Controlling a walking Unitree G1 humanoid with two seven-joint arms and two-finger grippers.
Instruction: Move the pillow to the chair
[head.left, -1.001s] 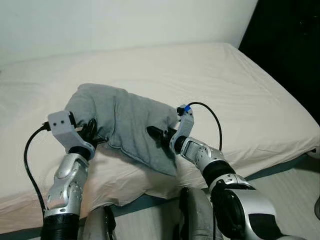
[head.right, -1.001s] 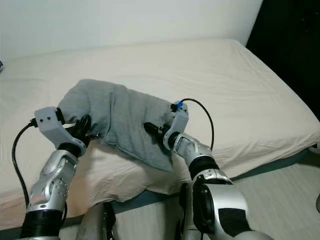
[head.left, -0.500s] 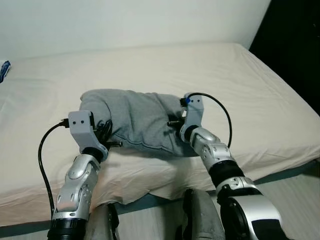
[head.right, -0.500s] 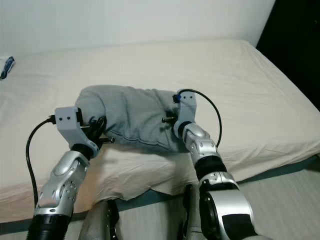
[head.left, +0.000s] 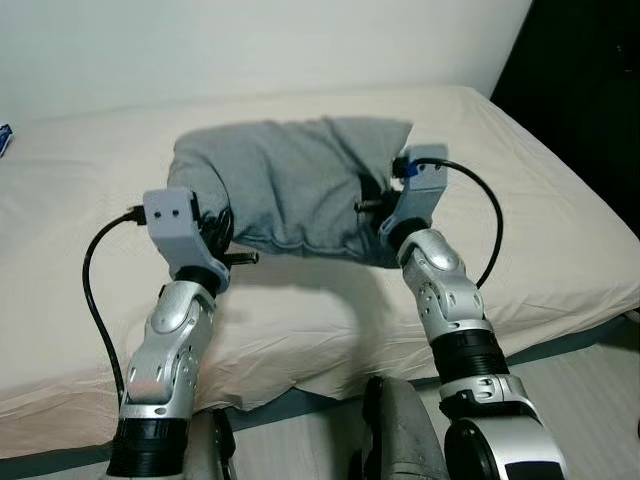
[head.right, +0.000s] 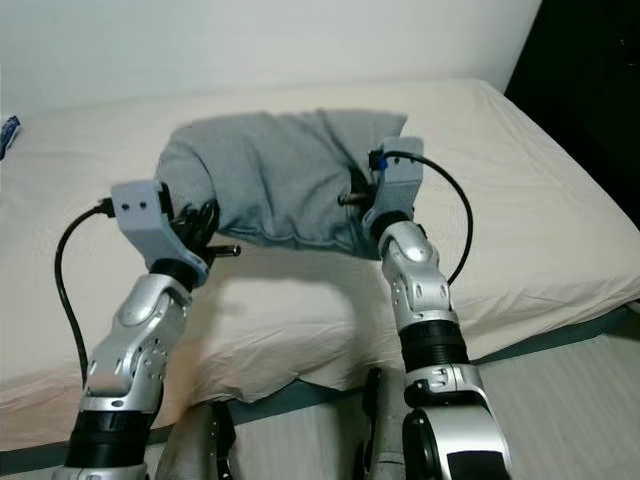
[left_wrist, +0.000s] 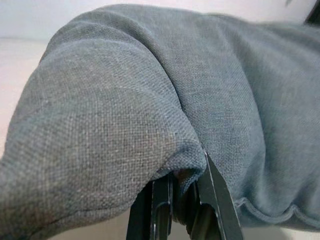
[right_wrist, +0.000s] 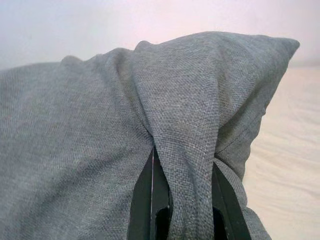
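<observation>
The grey pillow is held up above the bed, clear of the sheet. Its left end is pinched by the left gripper, its right end by the right gripper, both clenched on fabric.

Bed takes up most of the head views, covered in a cream sheet, lightly wrinkled. Near edge of the sheet sags and bunches at the front, a darker mattress base showing under it along the bottom right. Plain white wall runs behind the bed. Dark area at the far right, beside the bed's corner; can't make out what it is. Small blue and white item sits on the sheet at the far left edge, cut off by the frame, too small to identify. Pale floor shows at the bottom right.
</observation>
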